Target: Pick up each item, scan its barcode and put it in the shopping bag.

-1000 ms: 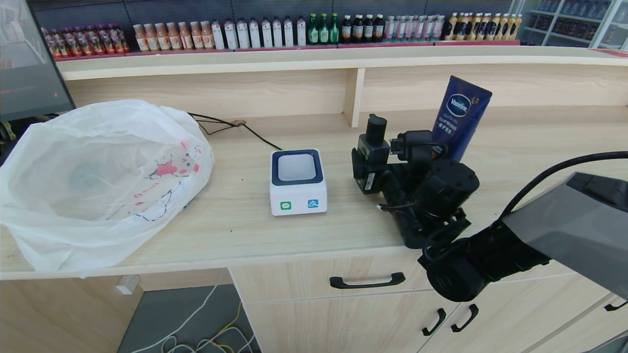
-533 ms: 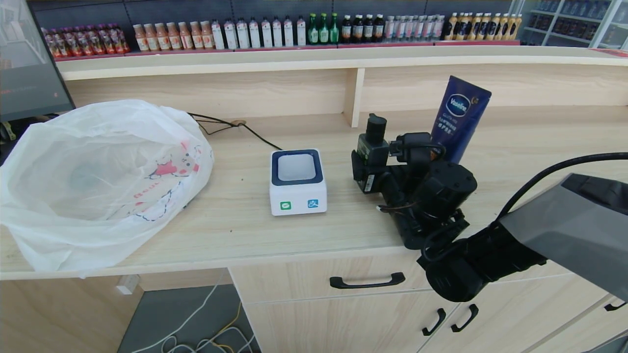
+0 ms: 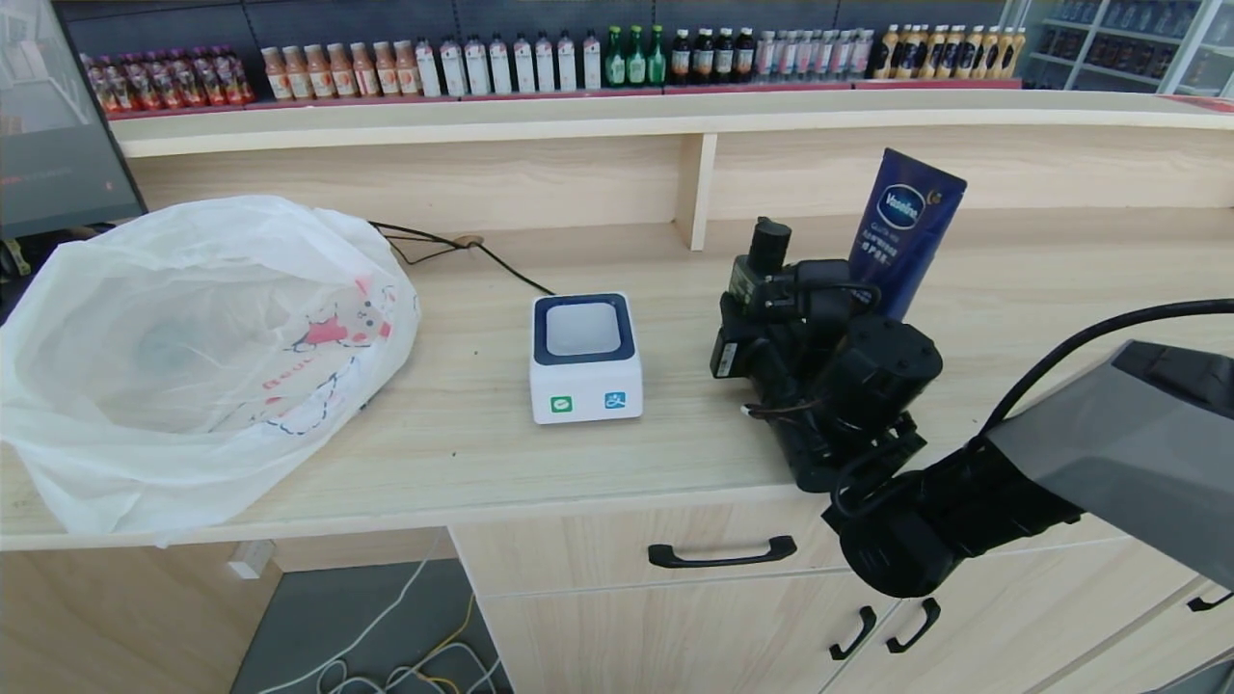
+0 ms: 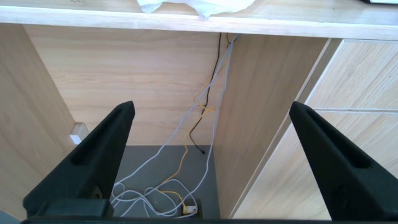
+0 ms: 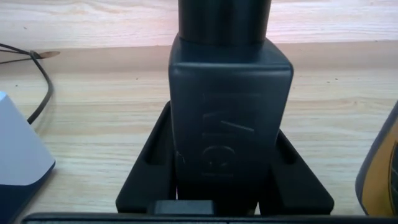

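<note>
At the checkout counter [image 3: 463, 443], the right gripper [image 3: 762, 289] clamps a black bottle [image 3: 757, 265] just right of the scanner [image 3: 585, 357]. The bottle's long axis is near upright, cap on top and leaning slightly rightward. The right arm reaches in over the counter's front edge. A blue tube [image 3: 904, 231] stands close behind. The shopping bag [image 3: 193, 357] gapes at far left. Below the counter, the left gripper [image 4: 211, 112] hangs with jaws wide apart.

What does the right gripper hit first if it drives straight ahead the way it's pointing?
Probably the counter's back panel: the right gripper, shut on the black bottle, points across bare countertop toward it. The scanner sits off to one side. Depth unclear.
</note>
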